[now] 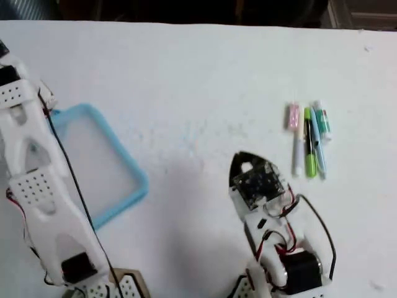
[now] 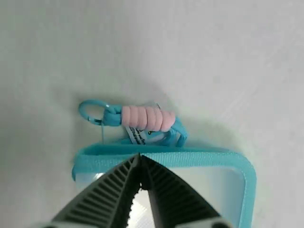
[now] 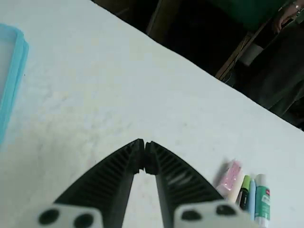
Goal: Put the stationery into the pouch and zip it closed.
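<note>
The pouch (image 1: 127, 162) is a clear flat case with a light blue border, lying at the table's left, partly under a white arm. Its zip pull (image 2: 145, 118) carries pink beads and a blue clasp, resting on the table just beyond the pouch's edge (image 2: 190, 158). My left gripper (image 2: 140, 160) is shut, its tips at that blue edge. The stationery (image 1: 308, 139) lies in a tight row at the right: a pink piece, a green marker, white and blue pens. My right gripper (image 1: 244, 162) is shut above bare table, left of the stationery (image 3: 244, 190).
The white table (image 1: 205, 81) spreads wide between pouch and pens. Its far edge meets a dark room with chair legs (image 3: 237, 52). The two arm bases stand at the near edge.
</note>
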